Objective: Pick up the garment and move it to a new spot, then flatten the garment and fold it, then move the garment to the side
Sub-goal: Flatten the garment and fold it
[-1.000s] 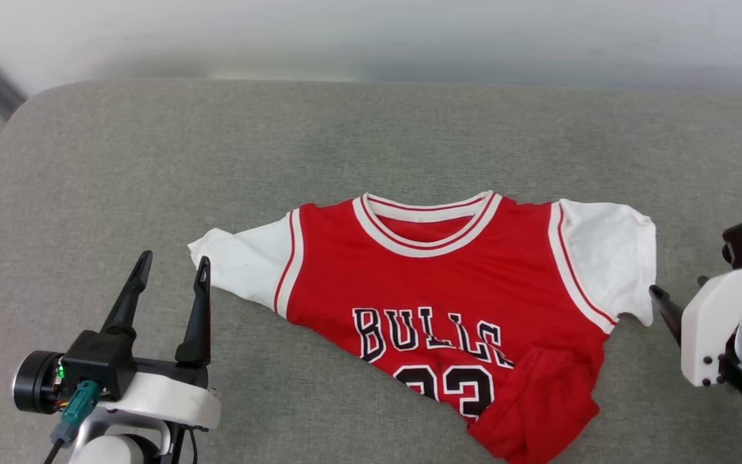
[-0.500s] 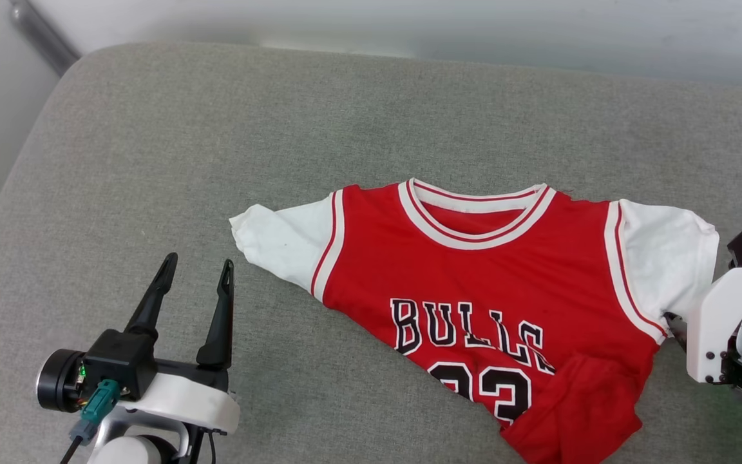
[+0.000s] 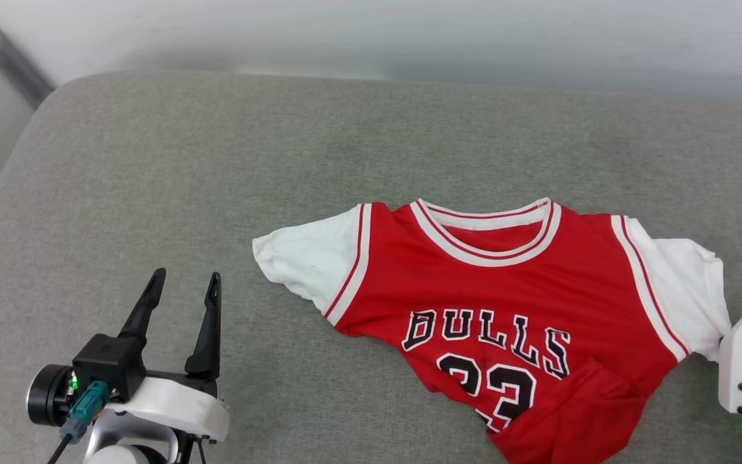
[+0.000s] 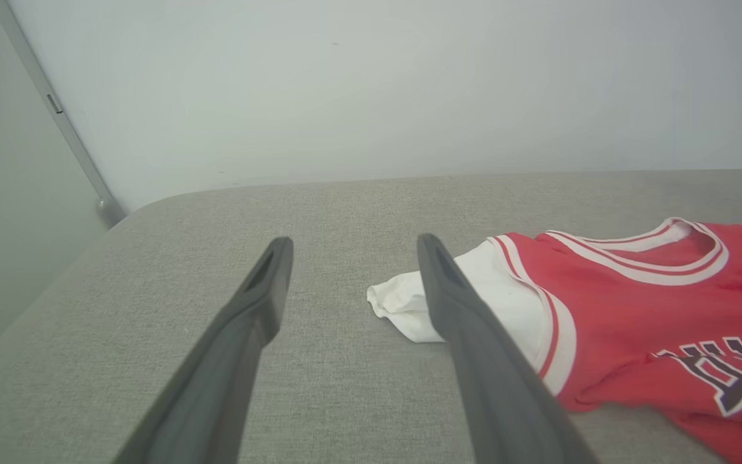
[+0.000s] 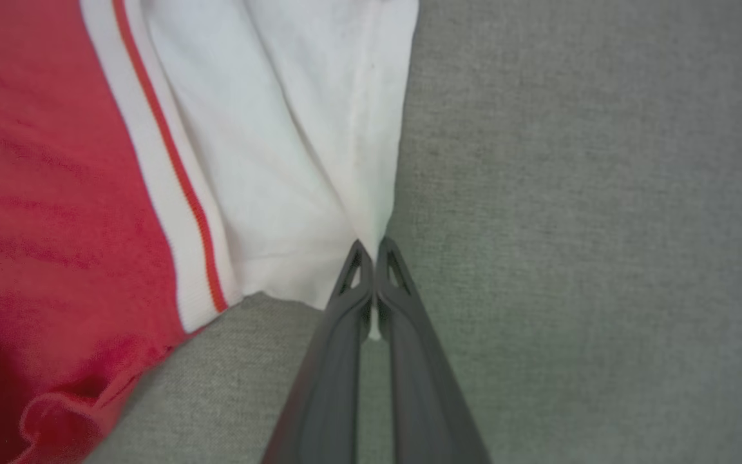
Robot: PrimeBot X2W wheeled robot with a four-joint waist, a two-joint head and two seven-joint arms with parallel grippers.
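Garment: red jersey (image 3: pixel 500 290), number side up on the grey cushion (image 3: pixel 216 161), toward 4 o'clock in the head view, with its hem bunched at 5 o'clock.
Right hand (image 5: pixel 368 248): wide a second ago, now pinched shut on the edge of the white sleeve (image 5: pixel 294 129), at the garment's 3 o'clock.
Left hand (image 3: pixel 186 277): wide and empty at 8 o'clock, apart from the other sleeve (image 3: pixel 306 258).
Meaning: the grasp looks made, but the right hand is starting to open, so letting go of the sleeve seems next.

Indoor room, home-like: grey upholstered cushion (image 3: pixel 152 161) set against plain pale wall (image 4: pixel 371 84).
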